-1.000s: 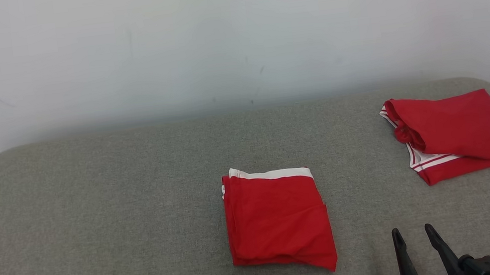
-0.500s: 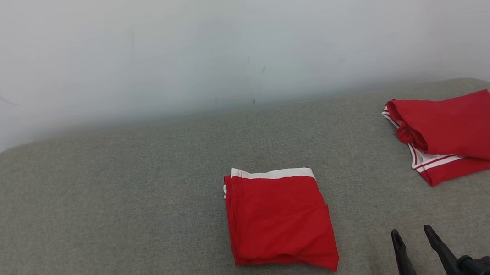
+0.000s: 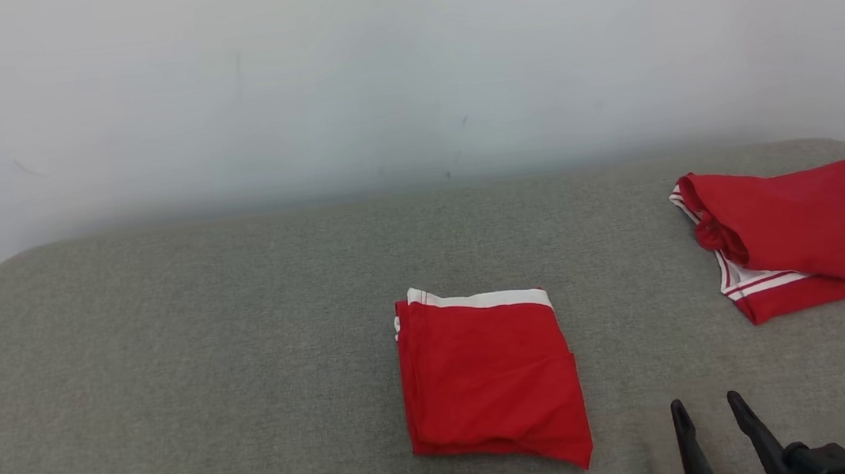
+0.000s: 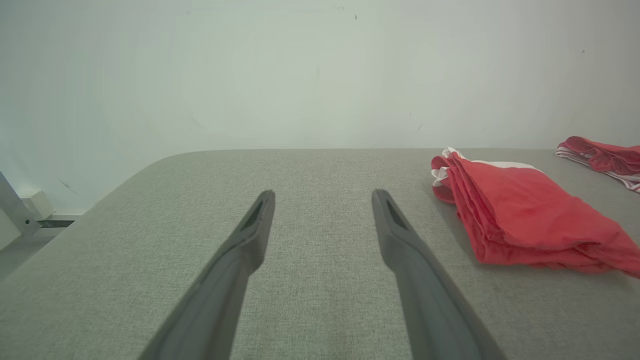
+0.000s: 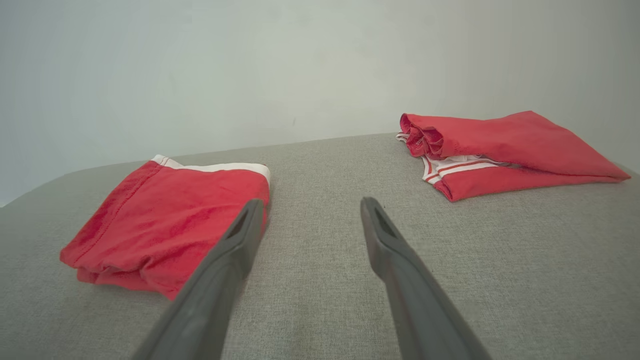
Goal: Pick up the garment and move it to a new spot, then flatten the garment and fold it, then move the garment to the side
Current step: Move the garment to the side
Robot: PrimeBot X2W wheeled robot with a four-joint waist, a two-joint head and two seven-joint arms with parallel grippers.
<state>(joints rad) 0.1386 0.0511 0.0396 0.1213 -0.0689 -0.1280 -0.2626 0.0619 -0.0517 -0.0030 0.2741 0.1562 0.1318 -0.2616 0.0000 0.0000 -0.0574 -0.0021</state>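
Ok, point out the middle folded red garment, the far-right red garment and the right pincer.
folded red garment (image 3: 490,380), head view, centre of its top layer.
far-right red garment (image 3: 803,225), head view, its upper red panel.
right pincer (image 3: 705,403), head view, between its open fingertips.

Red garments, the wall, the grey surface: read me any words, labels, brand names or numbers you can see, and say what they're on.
None can be read.
Folded red garment: white band only, no writing.
Second red garment: white and red stripes, no writing; no tag visible.
Wall: small dark specks, not characters.
Grey surface: plain weave.
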